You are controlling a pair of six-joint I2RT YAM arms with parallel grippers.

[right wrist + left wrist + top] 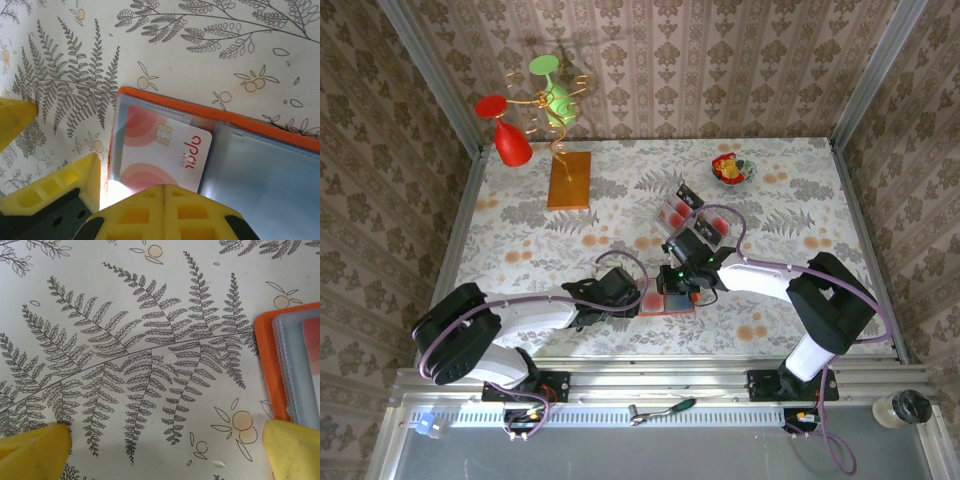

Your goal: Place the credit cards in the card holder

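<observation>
On the fern-printed cloth of the table [520,240], by its near edge, the flat orange card holder [150,97] lies open, a glossy red-and-white credit card [165,150] tucked in its clear grey-blue pocket. The right gripper [165,197], fingers pressed together, sits at the card's edge; the left gripper [162,445] gapes wide beside the holder's rim, empty.

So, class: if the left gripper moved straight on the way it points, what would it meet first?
Probably the fern-print tablecloth: the left gripper points down at it, fingers open; the card holder lies just beside one finger.
</observation>
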